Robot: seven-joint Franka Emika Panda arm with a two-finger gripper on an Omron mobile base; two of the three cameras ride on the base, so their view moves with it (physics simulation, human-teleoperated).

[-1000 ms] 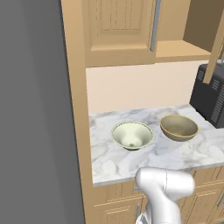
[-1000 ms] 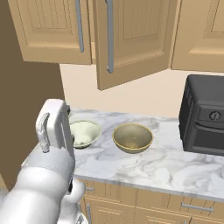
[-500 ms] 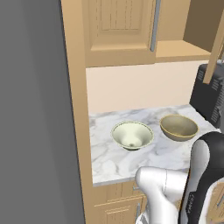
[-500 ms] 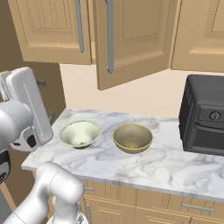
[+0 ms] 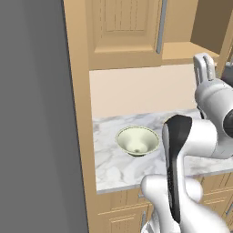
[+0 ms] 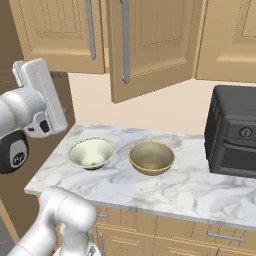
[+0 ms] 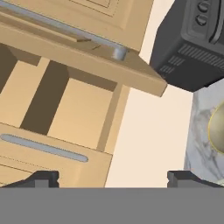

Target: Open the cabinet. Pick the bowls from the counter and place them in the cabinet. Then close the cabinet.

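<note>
Claw spread, holding nothing, raised beside the cabinet, whose right door is ajar and left one shut. Both bowls sit on the counter: cream bowl just beside brown bowl, near a black oven. Step looks like moving over toward the brown bowl; next probably go down to it.

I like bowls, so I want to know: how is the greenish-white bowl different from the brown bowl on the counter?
The pale bowl is cream with a green tint; the tan bowl is brown with a yellowish rim. The pale bowl sits nearer the counter's left end, close to the robot's arm; the tan bowl sits nearer the black oven. Both are round, upright, empty and about the same size, standing apart.
</note>
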